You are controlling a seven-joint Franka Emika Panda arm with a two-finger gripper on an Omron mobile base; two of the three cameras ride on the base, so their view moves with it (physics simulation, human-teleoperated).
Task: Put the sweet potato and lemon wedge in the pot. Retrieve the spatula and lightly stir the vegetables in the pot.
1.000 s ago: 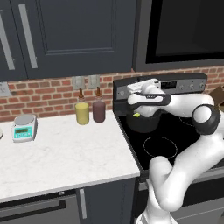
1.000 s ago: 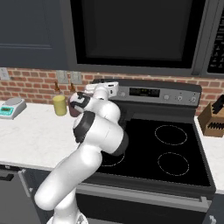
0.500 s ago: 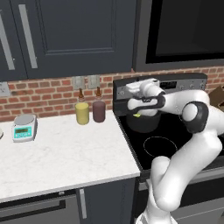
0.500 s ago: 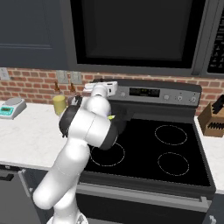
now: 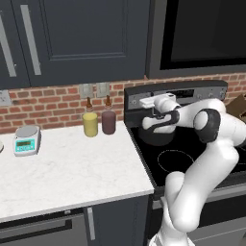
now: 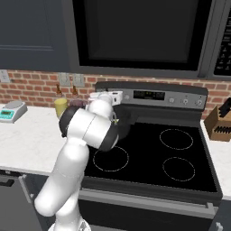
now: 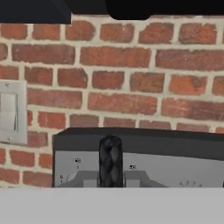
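i've got the arm folded back over the stove [image 5: 192, 158], hand sitting right above the pot [image 5: 156, 136] on the rear-left burner, close to the stove's back panel [image 6: 153, 94]. gripper [image 7: 110, 159] — in the hand view the spatula's black handle sits btwn the grey fingertips, pointed level at the brick wall [image 7: 131, 74] and back panel rather than down into the pot. so i read the jaws as clenched on the spatula; its handle sticks out past the tips. progress is hard to call. pot interior is hidden by the wrist in the left base view and by the forearm in the right base view, so i can't confirm the sweet potato or lemon wedge are in it. there's a tiny yellowish fleck by the hand near the pot rim in the right base view, too small to name. my guess: the spatula is in hand for stirring the pot. left to do for sure — stir. counter [image 5: 72, 163] holds the yellow jar [image 5: 90, 124], maroon jar [image 5: 108, 121], a scale [image 5: 25, 141]; knife block [image 6: 219, 124] sits right of the stove.
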